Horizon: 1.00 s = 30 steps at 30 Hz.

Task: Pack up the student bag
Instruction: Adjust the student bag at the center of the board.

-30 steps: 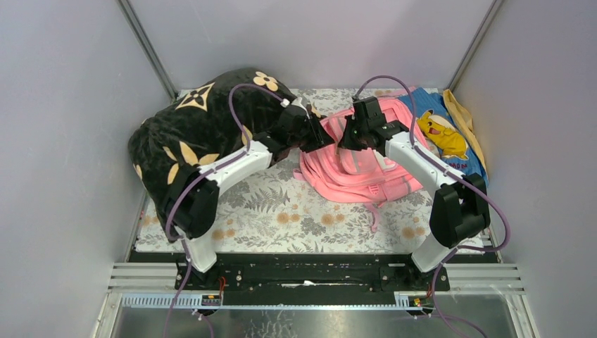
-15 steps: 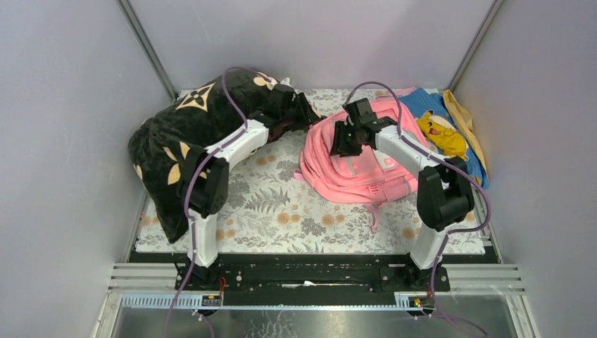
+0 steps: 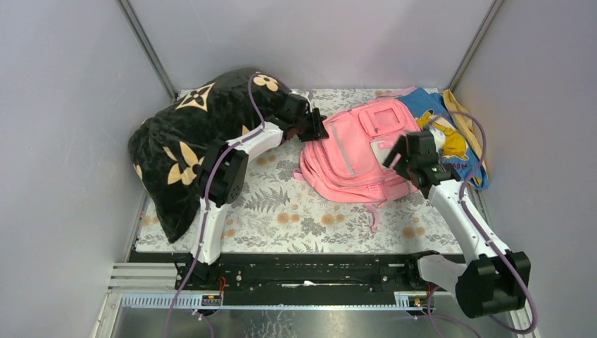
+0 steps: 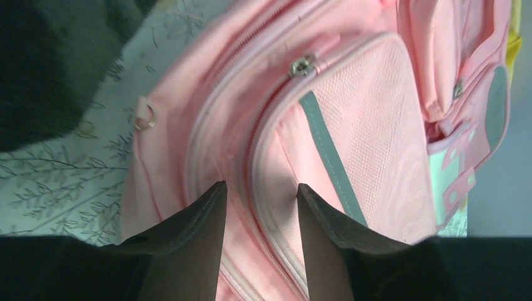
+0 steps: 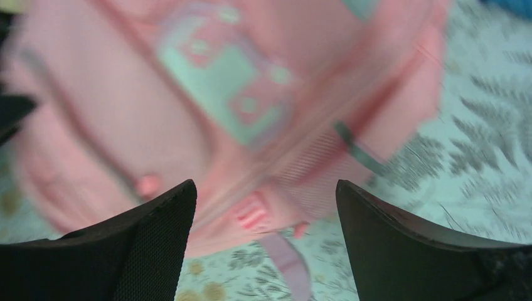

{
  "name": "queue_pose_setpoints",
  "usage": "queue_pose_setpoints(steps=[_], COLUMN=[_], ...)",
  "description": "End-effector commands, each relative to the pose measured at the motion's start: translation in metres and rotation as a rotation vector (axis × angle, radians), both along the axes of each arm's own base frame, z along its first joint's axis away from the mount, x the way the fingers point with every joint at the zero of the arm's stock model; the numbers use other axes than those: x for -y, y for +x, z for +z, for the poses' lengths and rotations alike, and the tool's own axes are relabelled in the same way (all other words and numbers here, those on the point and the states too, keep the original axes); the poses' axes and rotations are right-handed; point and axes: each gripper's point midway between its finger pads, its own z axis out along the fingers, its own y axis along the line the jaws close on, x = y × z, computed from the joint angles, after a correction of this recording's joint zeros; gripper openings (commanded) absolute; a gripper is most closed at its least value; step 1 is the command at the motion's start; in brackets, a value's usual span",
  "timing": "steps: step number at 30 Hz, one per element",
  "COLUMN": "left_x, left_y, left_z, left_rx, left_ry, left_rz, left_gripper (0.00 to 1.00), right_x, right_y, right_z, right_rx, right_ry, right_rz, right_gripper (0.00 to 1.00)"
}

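From above, the pink backpack point(image 3: 352, 165) lies on the flowered cloth point(image 3: 281, 211) beside the black pillow point(image 3: 183, 137); my right gripper point(image 3: 396, 153) has drawn back to its right side; my left gripper point(image 3: 315, 127) stays at its far-left edge.

Left wrist: jaws half apart astride a zip seam point(image 4: 263, 157); pinching or not, I cannot tell.

Right wrist: blurred; jaws spread wide above the backpack, holding nothing.

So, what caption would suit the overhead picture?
Left gripper and right gripper at a pink student bag beside a black pillow.
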Motion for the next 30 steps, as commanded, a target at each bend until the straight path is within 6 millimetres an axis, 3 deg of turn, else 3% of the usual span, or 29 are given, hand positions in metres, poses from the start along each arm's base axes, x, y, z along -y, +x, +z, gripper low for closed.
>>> queue_pose_setpoints(steps=[1, 5, 12, 15, 19, 22, 24, 27, 30], left_x=[0.022, 0.022, 0.026, 0.029, 0.04, 0.051, 0.056, 0.053, 0.044], left_y=[-0.023, -0.054, -0.126, -0.169, -0.237, -0.281, -0.3, -0.299, -0.275], left_z=[-0.018, -0.038, -0.071, -0.078, -0.078, -0.064, -0.05, -0.016, 0.023], left_rx=[0.005, -0.034, -0.154, -0.197, -0.228, -0.238, -0.222, -0.147, -0.047], left_ry=[0.026, 0.104, 0.09, 0.108, 0.13, 0.107, 0.095, 0.097, 0.107], left_rz=[-0.084, -0.082, -0.149, -0.2, -0.296, -0.407, -0.464, -0.489, -0.486], left_gripper=[0.52, 0.51, 0.5, 0.5, 0.5, 0.5, 0.5, 0.53, 0.59], right_x=[0.027, 0.008, 0.008, 0.018, 0.027, 0.022, 0.021, 0.027, 0.032], right_y=[-0.033, -0.029, -0.004, 0.011, 0.036, 0.051, 0.051, 0.04, 0.03], right_z=[-0.071, -0.084, -0.088, -0.096, -0.104, -0.108, -0.106, -0.09, -0.06], right_rx=[-0.175, -0.203, -0.172, -0.181, -0.184, -0.199, -0.203, -0.162, -0.082], right_ry=[0.148, 0.266, 0.269, 0.228, 0.184, 0.191, 0.193, 0.161, 0.144], right_rz=[-0.186, -0.096, -0.089, -0.122, -0.136, -0.097, -0.082, -0.09, -0.096], right_gripper=[0.87, 0.86, 0.79, 0.66, 0.62, 0.62, 0.65, 0.72, 0.75])
